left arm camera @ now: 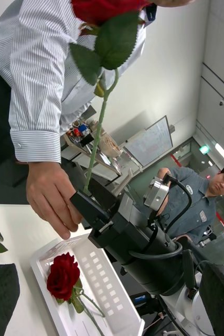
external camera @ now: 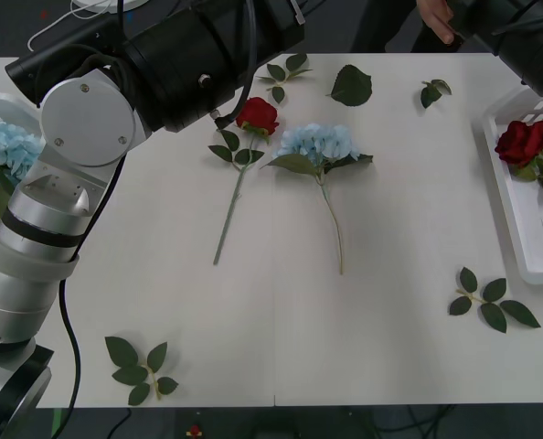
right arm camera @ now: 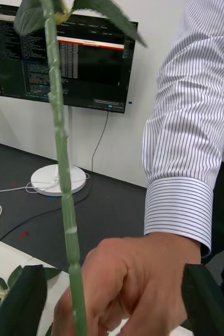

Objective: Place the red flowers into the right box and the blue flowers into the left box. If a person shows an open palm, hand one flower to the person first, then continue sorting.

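A red rose stands upright between the fingers of my right gripper (right arm camera: 114, 270), which are spread open; its stem (right arm camera: 62, 157) is gripped by a person's hand (right arm camera: 127, 289). From the left wrist, the same rose's stem (left arm camera: 98, 131) rises from the right gripper (left arm camera: 88, 207) with the hand (left arm camera: 51, 194) beside it. My left gripper (left arm camera: 112, 273) is open and holds nothing. On the table lie one red rose (external camera: 258, 114) and one blue hydrangea (external camera: 317, 144). The right box (external camera: 527, 229) holds red roses (external camera: 527, 142). The left box's blue hydrangea (external camera: 6, 146) shows at the left edge.
Loose leaf sprigs lie at the front left (external camera: 139, 366), front right (external camera: 491, 302) and along the far edge (external camera: 352, 85). My left arm (external camera: 162, 64) stretches across the far left of the table. The right arm (external camera: 527, 46) is raised at the far right corner.
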`<control>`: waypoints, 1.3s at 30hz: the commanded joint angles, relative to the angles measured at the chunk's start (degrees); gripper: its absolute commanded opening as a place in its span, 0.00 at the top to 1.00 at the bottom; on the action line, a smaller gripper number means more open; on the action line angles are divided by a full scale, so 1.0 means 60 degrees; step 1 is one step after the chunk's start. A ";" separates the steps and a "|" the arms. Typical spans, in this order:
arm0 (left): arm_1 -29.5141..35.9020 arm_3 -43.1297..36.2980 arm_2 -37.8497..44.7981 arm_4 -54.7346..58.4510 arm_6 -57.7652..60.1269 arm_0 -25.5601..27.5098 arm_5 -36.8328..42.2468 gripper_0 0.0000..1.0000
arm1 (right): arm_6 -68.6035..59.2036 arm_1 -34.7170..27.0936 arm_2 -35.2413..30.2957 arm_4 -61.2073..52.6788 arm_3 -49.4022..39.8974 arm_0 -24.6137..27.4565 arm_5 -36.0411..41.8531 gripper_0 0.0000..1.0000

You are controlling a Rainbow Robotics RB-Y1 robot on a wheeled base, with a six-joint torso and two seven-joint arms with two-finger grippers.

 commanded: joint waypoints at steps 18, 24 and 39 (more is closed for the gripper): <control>-0.0109 -0.0203 -0.0160 0.0079 -0.0204 0.0296 -0.0118 0.00 | 0.0336 -0.1009 -0.0244 -0.3204 -0.1132 0.0824 0.1601 0.00; 0.0374 -0.0277 -0.0146 0.0255 -0.0263 0.0179 -0.0235 0.00 | -0.0236 -0.1917 -0.0302 -0.4068 -0.1161 0.1278 0.3535 0.00; 0.1664 -0.0277 0.2872 -0.0478 0.1920 -0.1081 0.6298 0.00 | -0.4996 -0.1625 -0.0288 -0.1211 -0.1498 0.0853 0.7827 0.00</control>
